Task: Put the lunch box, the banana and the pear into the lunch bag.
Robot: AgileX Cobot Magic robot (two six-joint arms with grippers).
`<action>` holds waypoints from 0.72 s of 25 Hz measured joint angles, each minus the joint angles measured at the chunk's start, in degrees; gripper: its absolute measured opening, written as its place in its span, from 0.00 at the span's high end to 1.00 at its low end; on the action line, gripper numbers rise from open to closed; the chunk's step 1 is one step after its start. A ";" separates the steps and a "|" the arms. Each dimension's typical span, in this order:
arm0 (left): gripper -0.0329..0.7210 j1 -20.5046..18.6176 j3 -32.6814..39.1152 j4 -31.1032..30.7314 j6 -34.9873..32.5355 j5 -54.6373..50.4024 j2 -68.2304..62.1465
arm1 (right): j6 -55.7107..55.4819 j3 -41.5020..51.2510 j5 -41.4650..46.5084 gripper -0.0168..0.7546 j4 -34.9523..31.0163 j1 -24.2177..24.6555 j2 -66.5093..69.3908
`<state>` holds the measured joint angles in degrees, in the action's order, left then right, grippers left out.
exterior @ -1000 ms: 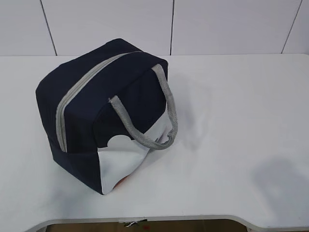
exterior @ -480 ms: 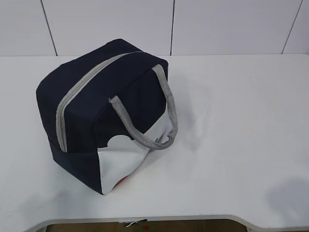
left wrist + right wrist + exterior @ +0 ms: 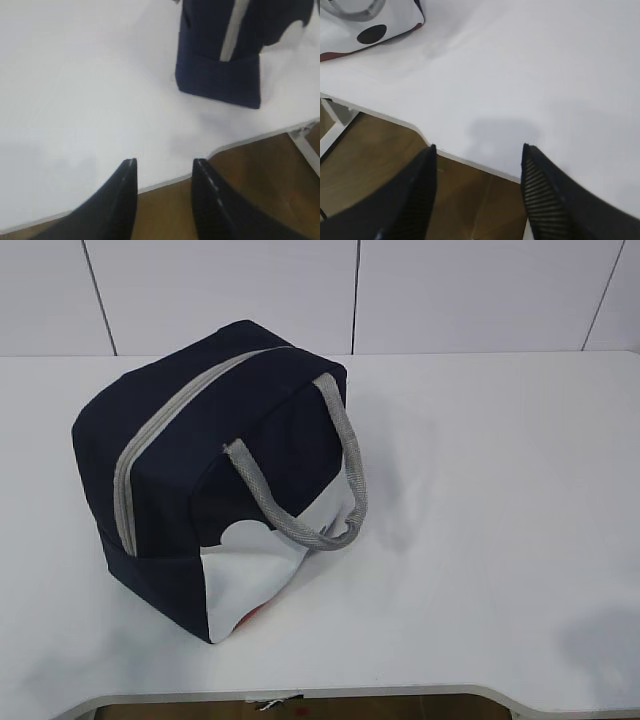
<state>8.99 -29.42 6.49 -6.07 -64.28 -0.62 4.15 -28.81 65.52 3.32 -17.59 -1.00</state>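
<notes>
One lunch bag (image 3: 215, 475) with one grey zipper (image 3: 165, 430) and two webbing handles, one of them showing (image 3: 320, 480), on one white table (image 3: 500, 490); my two claws, left (image 3: 165, 170) and right (image 3: 479, 155), flank it.

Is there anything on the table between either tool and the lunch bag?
Nothing visible. In the left wrist view only bare white table lies between the left tool and the lunch bag. In the right wrist view the same holds between the right tool and the bag's white panel. The bag's zipper looks closed.
</notes>
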 joint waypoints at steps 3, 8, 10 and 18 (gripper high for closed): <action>0.60 -6.28 0.00 0.00 0.00 0.00 0.00 | -0.08 0.00 0.00 0.40 0.00 5.00 0.00; 0.61 -10.72 0.00 0.00 0.00 0.00 0.00 | -0.08 0.00 0.00 0.40 -0.07 12.19 0.00; 0.61 -10.72 0.00 0.00 0.00 0.00 0.00 | -0.08 0.00 0.00 0.40 -0.07 12.86 0.00; 0.61 -10.72 0.00 0.00 0.00 0.00 0.00 | -0.08 0.00 0.00 0.40 -0.21 12.86 0.00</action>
<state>-1.72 -29.42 6.49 -6.07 -64.28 -0.62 4.07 -28.81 65.52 3.11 -4.72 -1.00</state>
